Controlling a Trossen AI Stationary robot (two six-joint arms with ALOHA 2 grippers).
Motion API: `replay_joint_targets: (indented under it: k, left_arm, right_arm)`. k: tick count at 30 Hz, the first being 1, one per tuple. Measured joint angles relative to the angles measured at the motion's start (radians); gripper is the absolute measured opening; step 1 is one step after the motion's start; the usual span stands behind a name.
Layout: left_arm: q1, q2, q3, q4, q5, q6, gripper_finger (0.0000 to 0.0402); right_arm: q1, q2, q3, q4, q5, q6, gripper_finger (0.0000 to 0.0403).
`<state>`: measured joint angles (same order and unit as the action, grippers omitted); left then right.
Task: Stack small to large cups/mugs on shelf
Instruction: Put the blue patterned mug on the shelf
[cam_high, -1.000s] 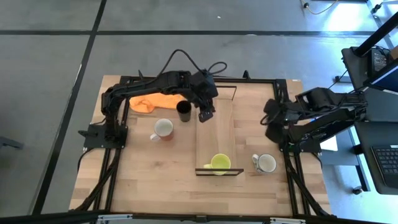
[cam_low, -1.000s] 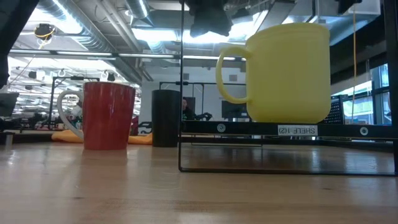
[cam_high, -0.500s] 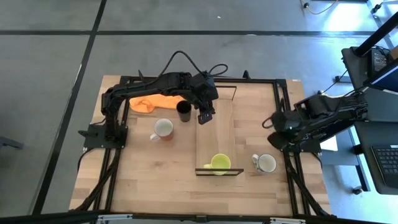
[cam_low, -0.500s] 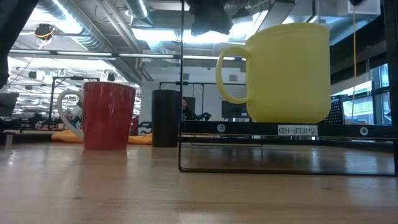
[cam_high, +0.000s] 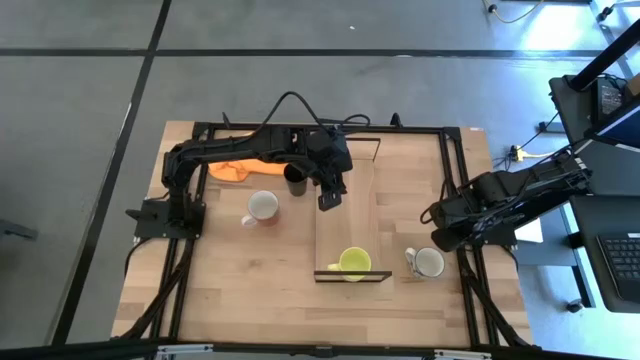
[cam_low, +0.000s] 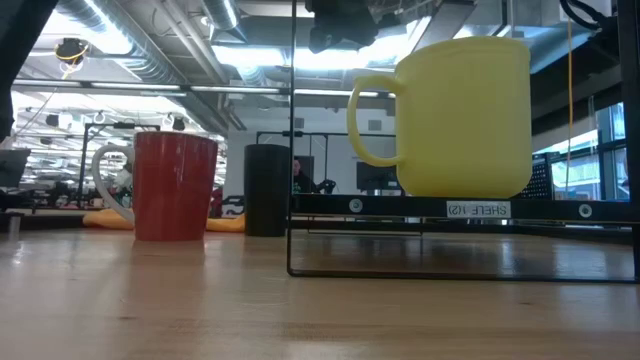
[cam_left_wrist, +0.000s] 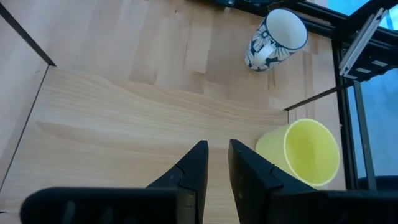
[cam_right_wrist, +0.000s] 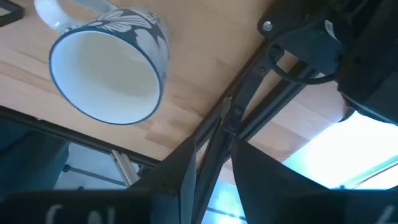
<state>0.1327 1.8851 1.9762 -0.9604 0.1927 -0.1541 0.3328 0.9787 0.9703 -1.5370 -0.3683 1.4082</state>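
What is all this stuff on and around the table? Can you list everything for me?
yellow-green mug: one, on the shelf's near end.
shelf: one, light wood with dark frame ends, mid-table.
red mug: one, white inside, left of the shelf.
black cup: one, behind the red mug.
patterned white mug: one, dark leaf pattern, right of the shelf.
orange cloth: one, far left, partly under the arm.
table: one, wooden.
left gripper: over the shelf, fingers nearly together, empty.
right gripper: at the table's right edge, near the patterned mug, empty.
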Motion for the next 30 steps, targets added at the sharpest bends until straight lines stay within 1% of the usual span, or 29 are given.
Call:
replay_joint_targets:
  k: [8, 11, 13, 20, 23, 26, 30]
  left_arm:
    - [-0.018, 0.000, 0.000, 0.004, -0.056, -0.003, 0.0059]
    - [-0.019, 0.000, 0.000, 0.005, -0.056, -0.004, 0.0059]
    - [-0.019, 0.000, 0.000, 0.005, -0.059, -0.011, 0.0059]
    - [-0.026, 0.000, 0.000, 0.004, -0.059, -0.027, 0.0059]
    - [-0.038, 0.000, 0.000, 0.004, -0.061, -0.027, 0.0059]
    - [-0.052, 0.000, 0.000, 0.004, -0.100, -0.028, 0.0059]
    - [-0.066, 0.000, 0.000, 0.003, -0.136, -0.030, 0.0059]
  right_arm:
    - [0.000, 0.000, 0.000, 0.087, 0.007, -0.001, 0.0104]
    - [0.000, 0.000, 0.000, 0.118, 0.012, -0.002, 0.0104]
    - [0.000, 0.000, 0.000, 0.140, 0.034, -0.003, 0.0104]
    - [0.000, 0.000, 0.000, 0.216, 0.035, -0.005, 0.0104]
    - [0.013, 0.000, 0.000, 0.210, 0.073, -0.002, 0.0104]
    - [0.042, 0.000, 0.000, 0.210, 0.137, 0.002, 0.0104]
    - [0.066, 0.001, 0.000, 0.210, 0.185, 0.018, 0.0104]
